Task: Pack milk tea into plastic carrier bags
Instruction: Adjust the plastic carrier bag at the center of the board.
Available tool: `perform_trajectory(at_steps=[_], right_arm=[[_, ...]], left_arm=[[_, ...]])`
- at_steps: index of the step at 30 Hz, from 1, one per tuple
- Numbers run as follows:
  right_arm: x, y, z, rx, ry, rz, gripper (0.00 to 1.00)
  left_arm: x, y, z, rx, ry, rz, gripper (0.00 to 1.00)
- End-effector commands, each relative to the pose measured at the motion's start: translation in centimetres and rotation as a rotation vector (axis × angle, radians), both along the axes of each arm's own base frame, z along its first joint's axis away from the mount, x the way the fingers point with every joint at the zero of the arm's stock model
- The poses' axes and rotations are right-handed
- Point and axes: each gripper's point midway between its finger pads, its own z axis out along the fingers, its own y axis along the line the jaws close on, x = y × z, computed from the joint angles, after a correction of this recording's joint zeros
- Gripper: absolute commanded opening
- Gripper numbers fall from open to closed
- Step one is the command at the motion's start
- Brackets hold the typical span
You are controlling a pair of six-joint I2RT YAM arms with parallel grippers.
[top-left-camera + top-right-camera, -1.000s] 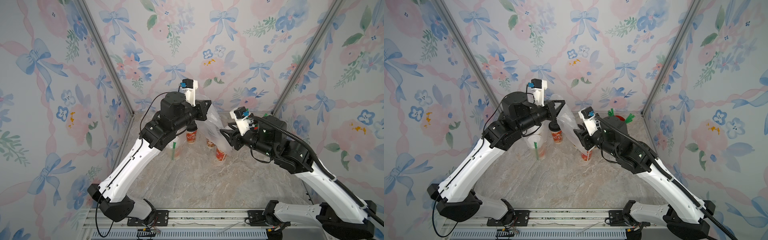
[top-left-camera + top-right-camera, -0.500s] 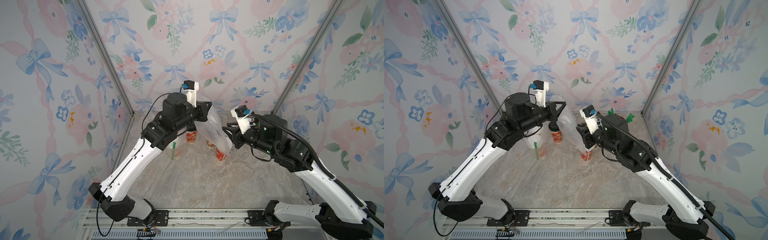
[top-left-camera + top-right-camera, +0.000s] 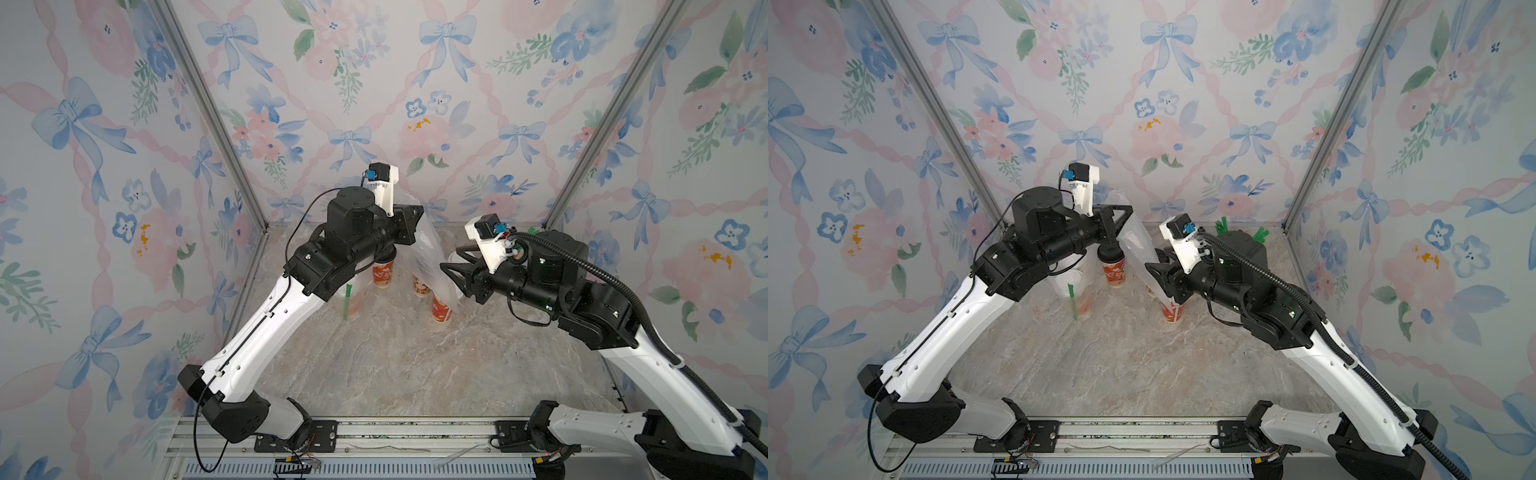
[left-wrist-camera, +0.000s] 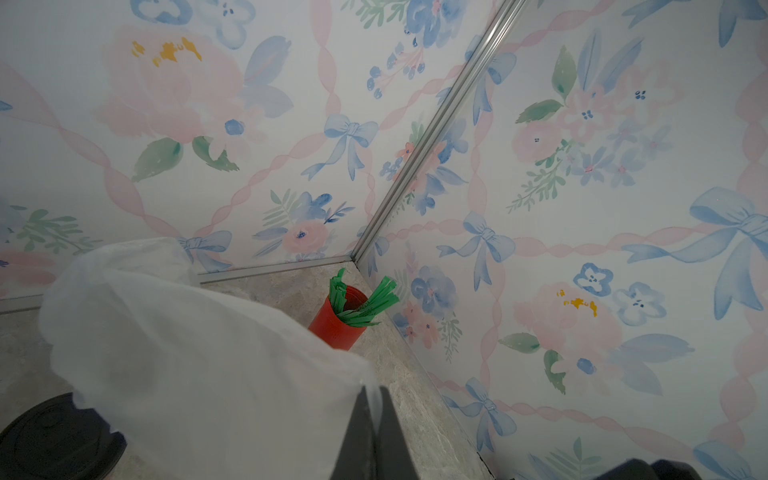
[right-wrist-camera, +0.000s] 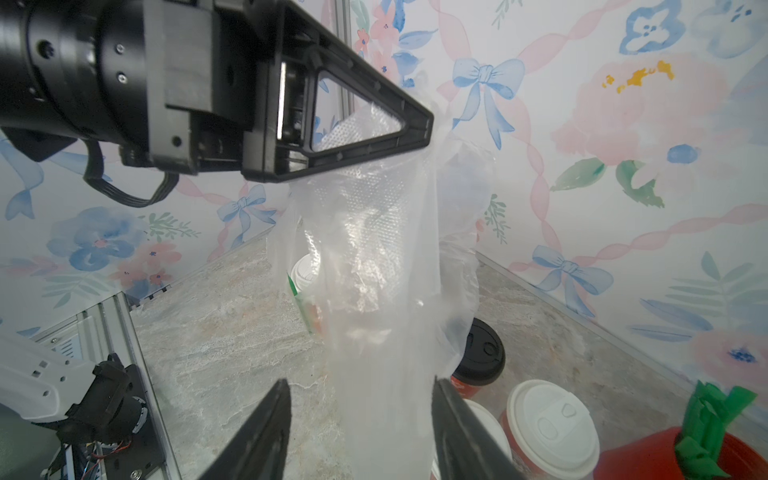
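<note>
**Bimanual cell, front to back.** Nearest is the aluminium rail (image 3: 382, 432) bearing both arm bases, then the bare marble table (image 3: 395, 365).

Mid-table stands a clear bag (image 3: 1077, 291) with a cup and a green straw inside, partly under the left arm. Beside it is a red cup (image 3: 440, 309), its top veiled by hanging film.

Above these, the right hand (image 5: 361, 382) has its jaws wide apart, and the lower part of the carrier bag (image 5: 374, 249) hangs between them (one finger (image 5: 453, 415) just meets the film's edge, the other stands clear). The left hand (image 4: 374, 399) is clamped tight on the bag's upper edge, so that the bag hangs from it. Both top views show the film slanting down from it towards the right hand.

Behind stand a black-lidded cup (image 3: 382, 272), a cream cup (image 3: 420, 284) and white-lidded cups (image 5: 548, 424), all on the table near the bag. In the far right corner is a plain red cup of green straws (image 4: 338, 320). Floral panels (image 3: 374, 83) close the back.
</note>
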Motion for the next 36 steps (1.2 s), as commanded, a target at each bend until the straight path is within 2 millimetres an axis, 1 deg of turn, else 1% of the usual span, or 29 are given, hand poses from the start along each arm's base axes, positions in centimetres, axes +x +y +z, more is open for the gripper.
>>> perform_trajectory(at_steps=[1, 3, 6, 8, 10, 11, 12, 14, 19, 20, 25, 27, 31, 36], right_arm=[[1.0, -0.2, -1.9, -0.08, 0.045, -0.036, 0.52], [1.2, 0.0, -2.2, -0.091, 0.052, -0.036, 0.5], [1.4, -0.3, -1.8, -0.083, 0.043, -0.057, 0.41], [1.3, -0.4, -1.4, -0.071, 0.032, -0.059, 0.38], [0.9, -0.3, -1.0, -0.056, 0.026, -0.04, 0.39], [0.7, -0.3, -0.9, -0.049, 0.025, -0.029, 0.42], [0.6, -0.3, -0.8, -0.044, 0.024, -0.027, 0.44], [0.7, -0.5, -0.6, -0.042, 0.019, -0.037, 0.44], [1.2, -0.7, -1.2, -0.069, 0.024, -0.062, 0.44], [1.2, -0.6, -1.3, -0.07, 0.026, -0.06, 0.42], [1.3, -0.8, -0.8, -0.057, 0.019, -0.068, 0.27], [1.2, -0.8, -0.7, -0.05, 0.013, -0.065, 0.25], [2.0, -1.2, -1.2, -0.076, 0.013, -0.114, 0.26], [2.6, -0.1, -2.0, -0.094, 0.039, -0.093, 0.34]], left_arm=[[-0.2, -0.2, -0.2, -0.008, 0.009, -0.003, 0.0], [-0.3, -0.2, -0.4, -0.006, 0.012, -0.004, 0.0], [-0.3, -0.1, -0.4, -0.006, 0.013, -0.004, 0.0], [-0.3, -0.1, -0.6, -0.003, 0.016, -0.002, 0.0], [-0.2, -0.1, -0.7, -0.003, 0.016, 0.0, 0.0], [-0.2, -0.1, -0.7, -0.003, 0.018, 0.001, 0.0], [-0.2, -0.1, -0.7, -0.002, 0.018, 0.0, 0.0], [-0.3, -0.1, -0.6, -0.005, 0.016, -0.004, 0.0], [-0.3, -0.2, -0.6, -0.006, 0.017, -0.005, 0.0], [-0.3, -0.2, -0.7, -0.005, 0.016, -0.007, 0.0], [-0.2, -0.2, -0.8, -0.004, 0.019, -0.005, 0.0], [-0.2, -0.3, -0.9, -0.003, 0.021, -0.005, 0.0], [-0.3, -0.3, -0.8, -0.009, 0.024, -0.013, 0.0], [-0.4, -0.4, -0.8, -0.013, 0.028, -0.017, 0.0]])
